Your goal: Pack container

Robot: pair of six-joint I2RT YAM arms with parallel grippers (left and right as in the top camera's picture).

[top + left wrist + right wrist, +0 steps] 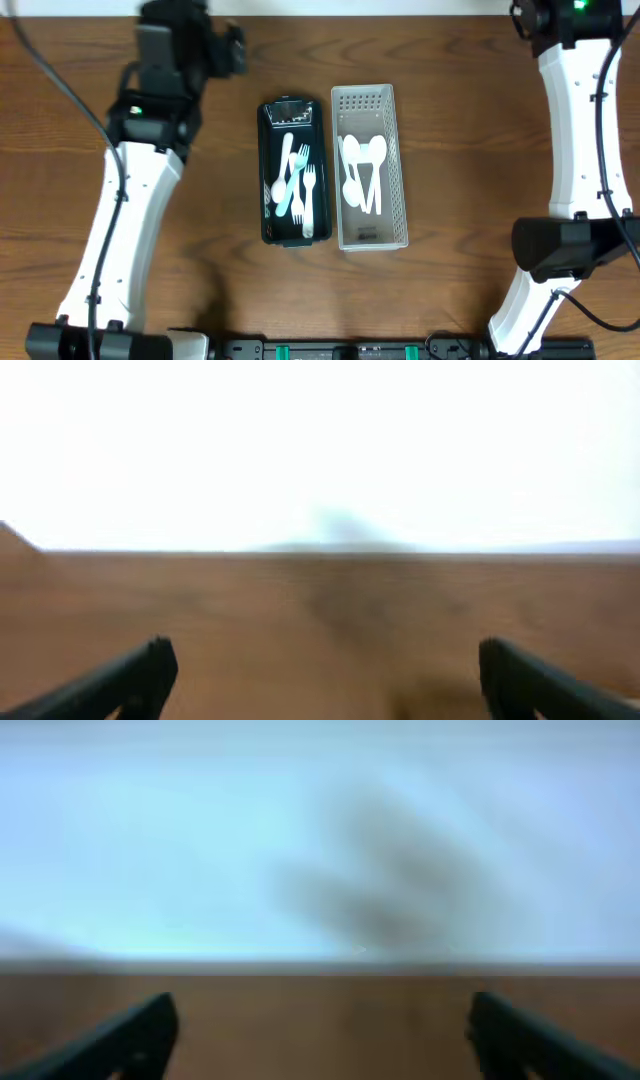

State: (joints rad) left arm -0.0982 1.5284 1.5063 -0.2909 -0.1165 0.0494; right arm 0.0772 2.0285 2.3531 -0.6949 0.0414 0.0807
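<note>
Left gripper (324,665), right gripper (320,1018): fingers spread wide, nothing held. Farther off, on table (460,100): black container (290,107) with cutlery (298,185); white basket (402,170) set just beside, spoons (362,170) inside. Spoons judged light, stiff, slippery; best gripped across handles.

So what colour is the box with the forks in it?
The container is black, clearest in the overhead view.

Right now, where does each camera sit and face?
Overhead: above the table, looking straight down on the black container and white basket; left arm, right arm show.
Left wrist: on the left arm, facing across the table toward a wall; its fingers spread.
Right wrist: same from the right arm; fingers spread.
Shared: wrist views see only table and wall.
</note>
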